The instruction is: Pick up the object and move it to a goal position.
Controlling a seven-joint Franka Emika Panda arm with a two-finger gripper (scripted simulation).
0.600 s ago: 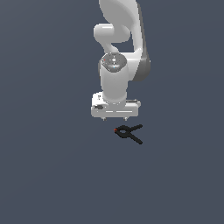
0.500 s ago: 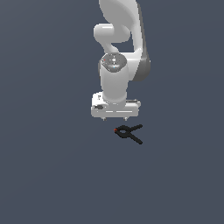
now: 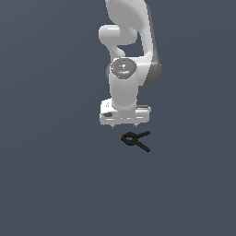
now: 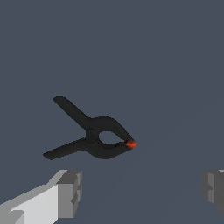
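**Black clamp not yet grasped, claw poised above it**

The small black spring clamp, with two crossed handles and a tiny red tip, lies flat on the plain grey worktop, just right of centre in the exterior view and a little below the middle of the frame. The white arm's claw hangs directly above it, apart from it, jaws spread wide and holding nothing. As I judge it, only the approach is done: descent, closing, lifting and the carry to the goal all remain, and no goal marker shows in either view.

The exterior view gives the gap between claw and clamp. The wrist view shows the grey fingers standing well apart at the lower edge, and the clamp left of centre, its red tip toward the middle of the frame.
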